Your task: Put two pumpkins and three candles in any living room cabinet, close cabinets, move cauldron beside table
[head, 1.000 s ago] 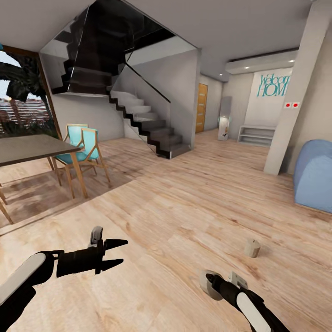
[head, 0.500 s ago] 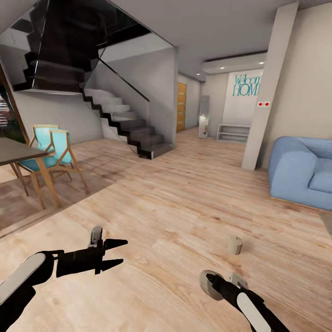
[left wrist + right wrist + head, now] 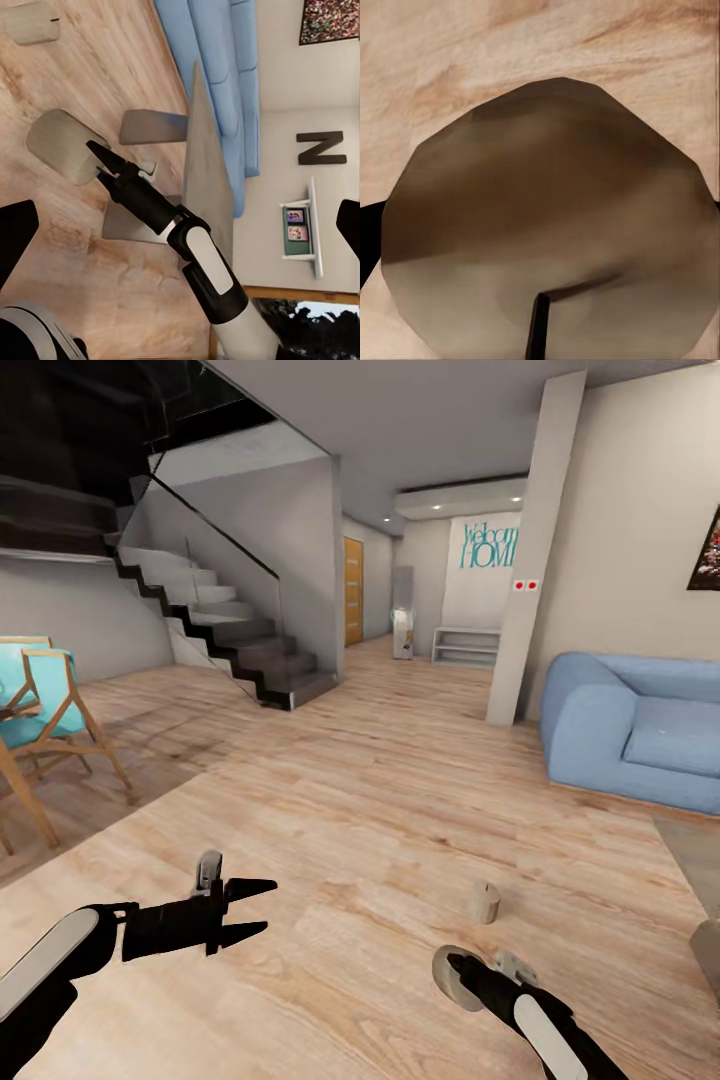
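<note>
So the robot's basically hauling one candle around right now: the right end effector is clamped on that beige cylinder, carrying it low over the plank floor, and the right wrist view is looking straight at its flat end with the little wick. The left end effector is hanging with its fingers spread and nothing in them. A second candle is standing on the floor just ahead of the right end effector, with the blue sofa well beyond it. I'm guessing it's scanning for the cabinet, so next it needs to find one to drop this in. Compared with a second ago, the camera is swinging right: the staircase and chairs are sliding left and more sofa is coming in.
</note>
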Tool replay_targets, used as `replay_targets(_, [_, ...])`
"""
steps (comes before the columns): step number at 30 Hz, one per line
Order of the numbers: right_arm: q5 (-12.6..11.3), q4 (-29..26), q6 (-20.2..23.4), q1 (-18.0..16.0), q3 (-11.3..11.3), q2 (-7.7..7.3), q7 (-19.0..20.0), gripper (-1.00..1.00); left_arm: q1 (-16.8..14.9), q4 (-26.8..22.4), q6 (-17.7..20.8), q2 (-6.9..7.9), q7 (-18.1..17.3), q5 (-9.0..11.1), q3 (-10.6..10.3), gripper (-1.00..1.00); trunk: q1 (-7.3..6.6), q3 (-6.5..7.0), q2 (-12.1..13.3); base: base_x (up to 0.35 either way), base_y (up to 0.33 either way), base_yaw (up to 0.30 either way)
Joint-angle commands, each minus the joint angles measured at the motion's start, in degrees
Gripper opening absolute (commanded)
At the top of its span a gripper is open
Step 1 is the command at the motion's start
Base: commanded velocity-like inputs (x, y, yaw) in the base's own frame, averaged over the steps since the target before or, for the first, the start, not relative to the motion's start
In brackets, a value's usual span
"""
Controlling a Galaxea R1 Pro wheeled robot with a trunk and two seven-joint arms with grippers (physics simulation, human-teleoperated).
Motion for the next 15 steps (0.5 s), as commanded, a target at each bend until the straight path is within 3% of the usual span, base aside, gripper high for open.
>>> replay_targets(1, [-0.58,-0.12,0.01,-0.05,0.27,-0.07,-0.56,-1.0,-0.03,-0.04,0.04,0.05,0.46,0.59,-0.06,1.0,0.02,-0.06,-0.03,0.293,0.0,-0.287])
replay_targets(11, [-0.63,-0.09,0.01,-0.05,0.27,-0.08,-0.57,-1.0,-0.03,-0.04,0.05,0.05,0.46,0.59,-0.06,1.0,0.02,-0.06,-0.03,0.283,0.0,-0.29])
replay_targets(15, [-0.61,-0.04,0.01,-0.05,0.27,-0.09,-0.6,-1.0,-0.03,-0.04,0.03,0.05,0.46,0.59,-0.06,1.0,0.02,-0.06,-0.03,0.11,0.0,-0.29])
